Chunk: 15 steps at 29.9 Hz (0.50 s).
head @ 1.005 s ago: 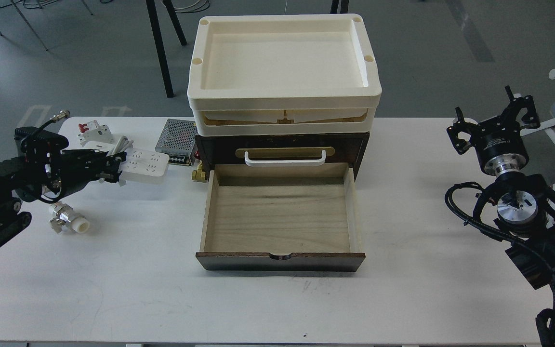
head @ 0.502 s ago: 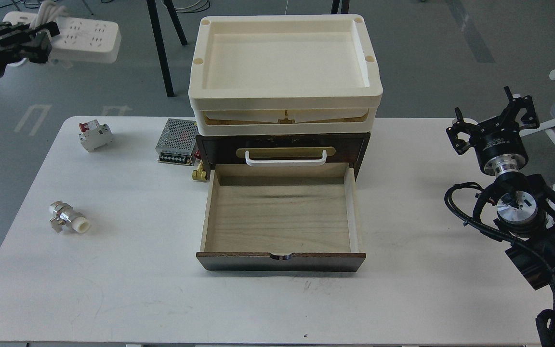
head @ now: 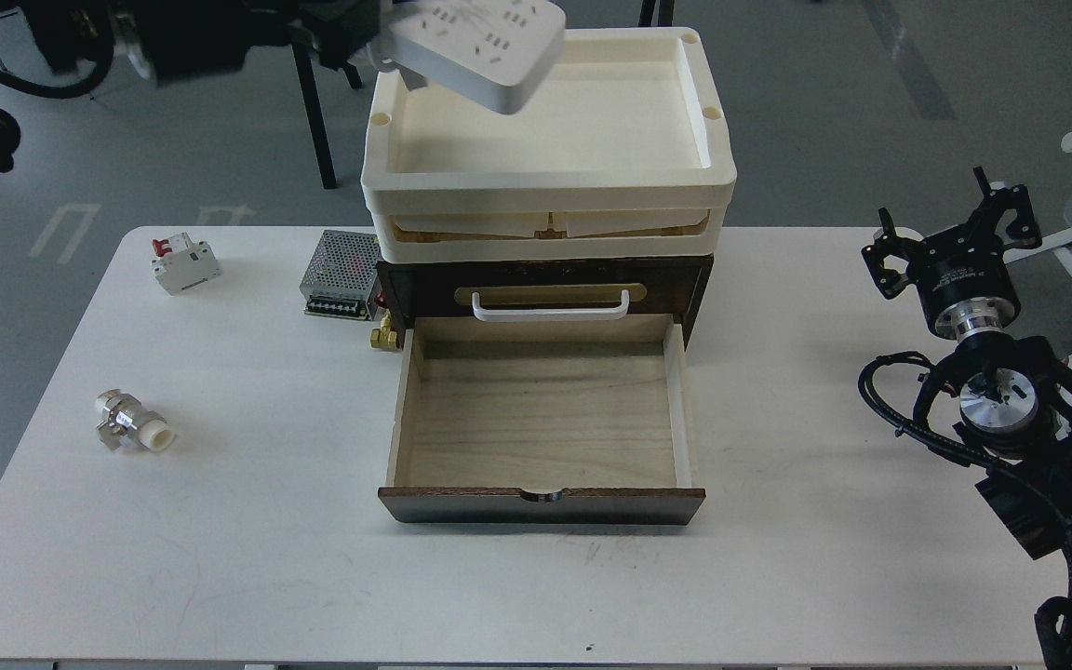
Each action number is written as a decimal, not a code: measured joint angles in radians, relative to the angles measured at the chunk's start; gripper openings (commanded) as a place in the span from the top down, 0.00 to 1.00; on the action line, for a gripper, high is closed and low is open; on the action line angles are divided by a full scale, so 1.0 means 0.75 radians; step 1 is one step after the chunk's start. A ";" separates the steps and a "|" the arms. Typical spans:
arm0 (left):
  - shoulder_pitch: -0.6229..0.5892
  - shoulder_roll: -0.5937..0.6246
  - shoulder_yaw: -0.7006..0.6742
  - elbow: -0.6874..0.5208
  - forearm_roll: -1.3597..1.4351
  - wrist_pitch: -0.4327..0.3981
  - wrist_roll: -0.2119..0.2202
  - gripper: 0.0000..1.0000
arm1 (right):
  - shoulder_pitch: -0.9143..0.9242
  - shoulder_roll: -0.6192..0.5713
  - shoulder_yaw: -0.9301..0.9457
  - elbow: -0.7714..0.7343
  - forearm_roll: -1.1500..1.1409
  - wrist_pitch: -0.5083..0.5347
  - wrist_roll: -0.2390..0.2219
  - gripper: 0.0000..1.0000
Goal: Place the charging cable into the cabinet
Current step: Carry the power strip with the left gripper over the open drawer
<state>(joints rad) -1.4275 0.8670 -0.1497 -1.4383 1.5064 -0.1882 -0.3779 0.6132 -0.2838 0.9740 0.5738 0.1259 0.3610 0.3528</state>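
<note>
Transport has advanced: the power strip (head: 480, 46), half a second ago far out to the left, is now carried high above the cream tray (head: 722, 177) on the cabinet (head: 541, 502). Left tool (head: 359, 33) appears clamped on its left end, though blurred. Lowering into the open drawer remains. Right tool (head: 955, 233) hangs idle, fingers apart, beside the desk (head: 220, 521).

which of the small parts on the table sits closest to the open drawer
The little brass fitting, right at the drawer's back left corner; the others lie farther left.
</note>
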 measured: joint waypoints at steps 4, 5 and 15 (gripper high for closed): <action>0.026 -0.117 0.009 -0.176 0.001 -0.104 0.103 0.93 | 0.000 0.000 -0.002 0.000 0.000 0.001 0.000 0.00; 0.051 -0.153 0.013 -0.205 0.002 -0.123 0.126 0.93 | 0.001 0.000 -0.002 0.000 0.000 0.001 0.000 0.00; 0.551 -0.366 0.011 -0.221 0.175 -0.158 0.213 0.93 | 0.001 0.000 -0.002 0.006 0.000 0.003 0.000 0.00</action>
<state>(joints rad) -1.0142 0.5922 -0.1413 -1.6044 1.6375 -0.3066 -0.2182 0.6137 -0.2838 0.9725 0.5780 0.1257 0.3636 0.3528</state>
